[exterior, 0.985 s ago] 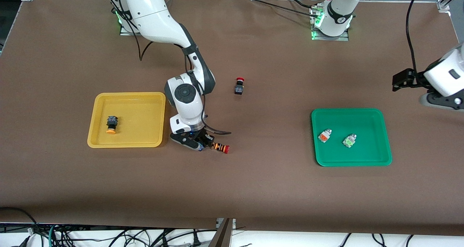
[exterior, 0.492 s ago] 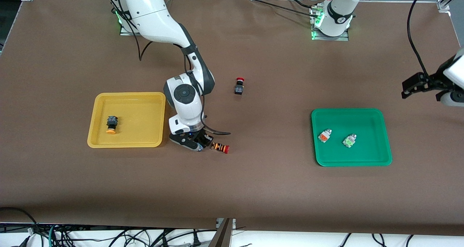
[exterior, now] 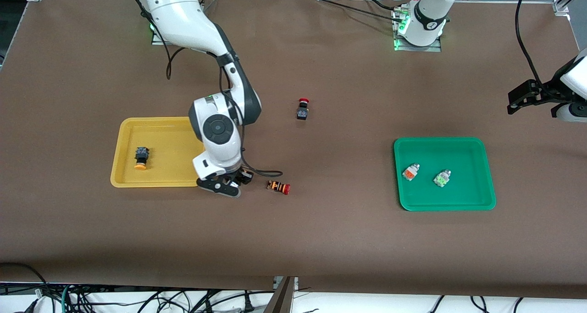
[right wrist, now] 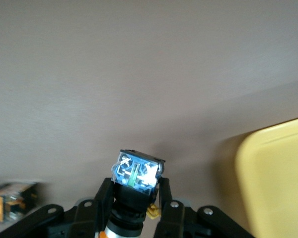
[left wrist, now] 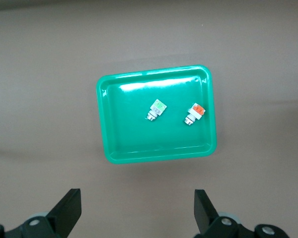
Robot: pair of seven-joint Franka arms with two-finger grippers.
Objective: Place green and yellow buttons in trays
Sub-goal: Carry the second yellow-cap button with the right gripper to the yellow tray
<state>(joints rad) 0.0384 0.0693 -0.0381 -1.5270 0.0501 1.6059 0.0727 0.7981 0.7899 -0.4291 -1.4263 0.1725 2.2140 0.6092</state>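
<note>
A: Brown bench (exterior: pixel 321 239), two trays: yellow tray (exterior: pixel 160 181) has one yellow-cap button (exterior: pixel 141 157); green tray (exterior: pixel 477 203) has two white ones (exterior: pixel 411 172).

B: Fourth?

A: Right tool (right wrist: pixel 139 196) clamps it by the body beside the yellow tray. Light, rigid, slick. Left tool (left wrist: pixel 136 208) wide open, empty, over the green tray.

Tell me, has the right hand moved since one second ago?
Yes. The right hand, shut on a yellow button, moved away from the striped red-capped switch toward the yellow tray.
</note>
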